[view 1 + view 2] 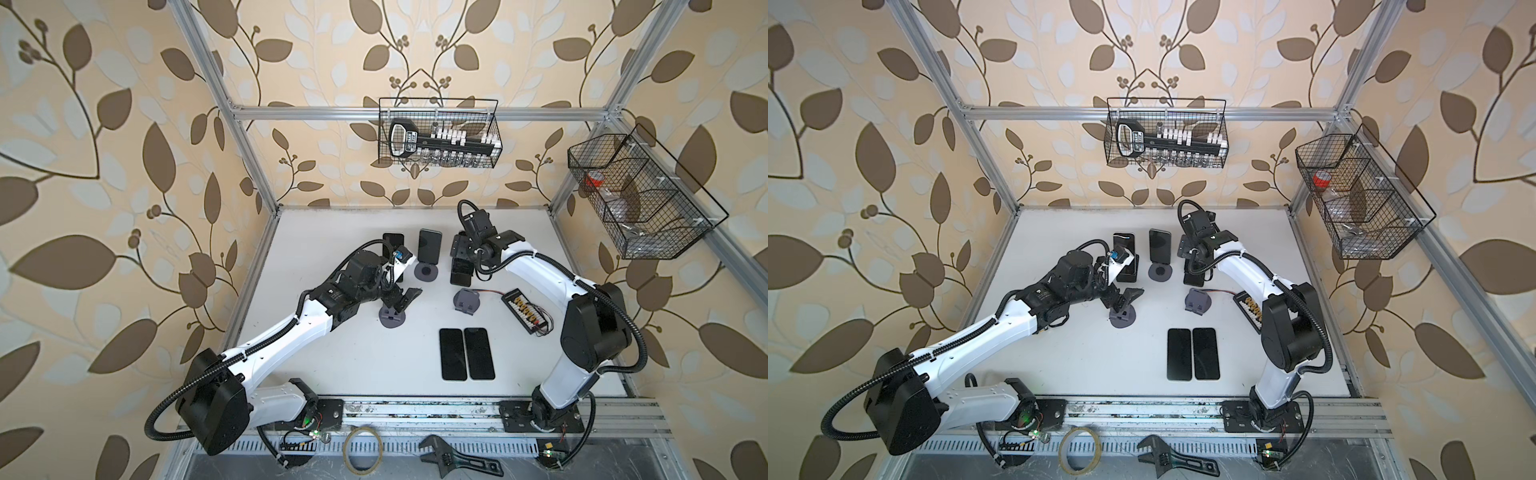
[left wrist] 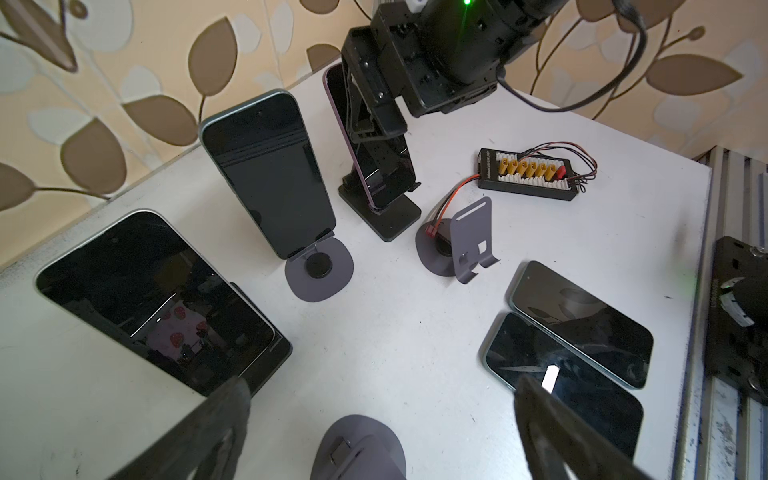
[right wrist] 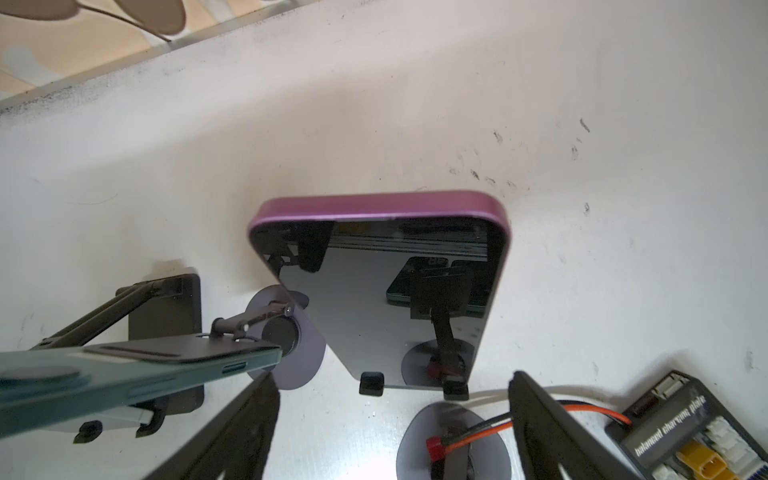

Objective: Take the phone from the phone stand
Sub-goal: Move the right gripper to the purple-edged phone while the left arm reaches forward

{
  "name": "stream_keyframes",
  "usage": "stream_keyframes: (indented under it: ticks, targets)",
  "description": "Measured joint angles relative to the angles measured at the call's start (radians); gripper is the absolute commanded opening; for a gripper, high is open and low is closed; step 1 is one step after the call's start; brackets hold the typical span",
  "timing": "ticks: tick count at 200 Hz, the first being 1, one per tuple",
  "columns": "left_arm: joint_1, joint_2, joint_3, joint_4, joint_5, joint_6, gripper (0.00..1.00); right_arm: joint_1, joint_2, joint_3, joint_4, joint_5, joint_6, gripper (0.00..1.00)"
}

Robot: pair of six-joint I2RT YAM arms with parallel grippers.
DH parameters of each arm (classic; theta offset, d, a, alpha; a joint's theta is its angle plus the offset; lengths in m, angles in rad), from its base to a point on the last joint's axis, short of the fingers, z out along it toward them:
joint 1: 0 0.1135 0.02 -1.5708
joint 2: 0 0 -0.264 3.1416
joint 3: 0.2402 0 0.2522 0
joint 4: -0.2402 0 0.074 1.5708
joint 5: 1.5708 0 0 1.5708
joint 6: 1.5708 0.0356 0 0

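Phone (image 3: 382, 299), purple-edged, leans on the black stand (image 2: 390, 216), long axis rising from the stand's lip. The right gripper (image 3: 392, 384) is nearer, its spread, empty jaws flanking the phone's long edges (contact unclear). The left gripper (image 2: 380, 382), also wide open, hangs farther from that stand.

- Phone (image 3: 386, 299) straight ahead of the right claw (image 3: 393, 376): glossy black glass face, mirror-clear; the rim is satin purple and looks like metal.
- Teal phone (image 3: 137, 370) off to that claw's side: smooth, matt edge.
- Round grey stand (image 2: 357, 449) under the left claw (image 2: 382, 386): thin, smooth, matt sheet.
- Fingers (image 2: 216, 424) of the left claw: black, dull, rough-grained.
- Table (image 3: 582, 104) beyond the right claw: white, matt, scuffed with dark specks.
- Charging board (image 3: 685, 428) beside the right claw: matt black plastic, yellow plastic plugs.
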Motion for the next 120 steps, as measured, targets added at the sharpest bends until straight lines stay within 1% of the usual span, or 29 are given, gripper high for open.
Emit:
stream_keyframes:
  ticks: [34,93,110,120]
  targets:
    - [0.0,0.0,0.0,0.0,0.001,0.0,0.99,-0.002,0.011,0.0,-0.001,0.0,0.001,0.87]
    - [-0.007,0.0,0.0,0.0,0.001,0.0,0.99,-0.006,0.032,0.016,-0.002,-0.003,0.001,0.94]
    - [-0.014,0.0,0.0,0.0,0.001,0.0,0.99,-0.006,0.033,0.023,-0.002,-0.004,0.001,0.94]
    - [-0.014,0.0,0.0,0.0,0.001,0.0,0.99,-0.006,0.033,0.027,-0.002,-0.004,0.001,0.98]
